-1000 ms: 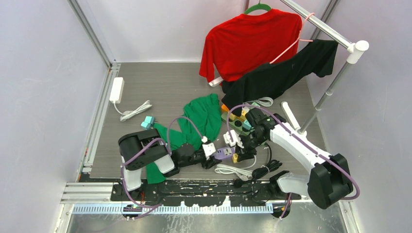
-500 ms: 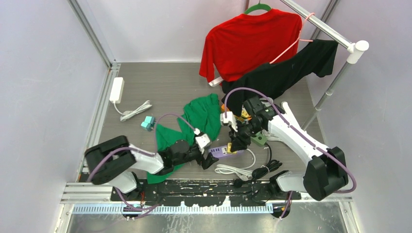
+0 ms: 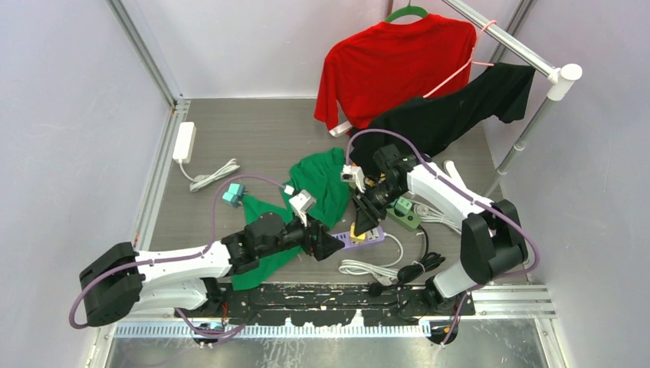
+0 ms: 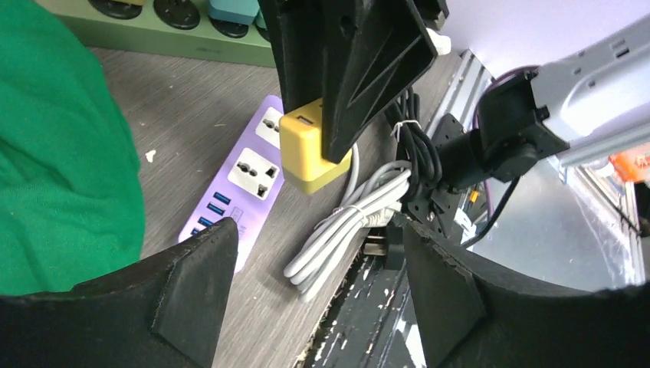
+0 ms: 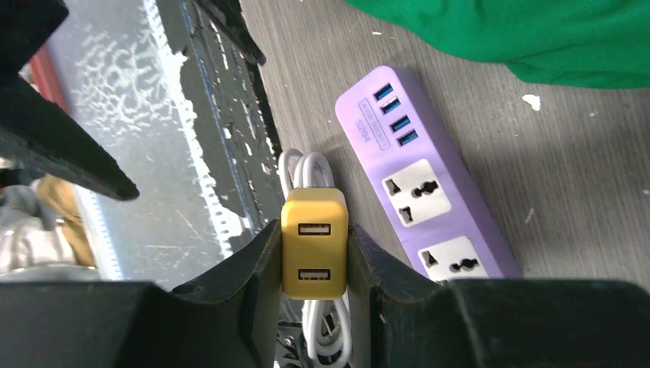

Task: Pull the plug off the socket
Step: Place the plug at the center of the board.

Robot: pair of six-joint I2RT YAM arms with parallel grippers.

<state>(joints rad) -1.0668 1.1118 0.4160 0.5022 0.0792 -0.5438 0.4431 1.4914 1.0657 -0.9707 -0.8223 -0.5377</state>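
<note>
1. The right gripper point(image 5: 314, 270) is clamped on the yellow plug point(image 5: 313, 249). Its two black fingers press the plug's smooth sides, and the USB ports face the wrist camera.
2. The left gripper point(image 4: 318, 295) stands open and holds nothing. Its fingers point(image 4: 192, 287) frame the scene from well above the table point(image 3: 253, 138).
3. The plug hangs above the near end of the purple strip point(image 5: 429, 192), over a coiled white cord point(image 4: 345, 230). The strip's two sockets that show in the right wrist view are empty. The prongs are hidden, but the plug looks clear of the strip, so I judge the pull essentially made.
4. The strip lies flat on the table beside a green cloth point(image 3: 318, 184), and neither gripper touches it.
5. Risks from here:
   - The grip is on slick, flat faces, so a jolt or fast swing could let the plug slide out and drop onto the cord or strip.
   - If a prong is caught after all, further lifting would drag the unheld strip up with it.
   - The two grippers are near each other, so a careless move by either could knock the plug or shove the strip.
</note>
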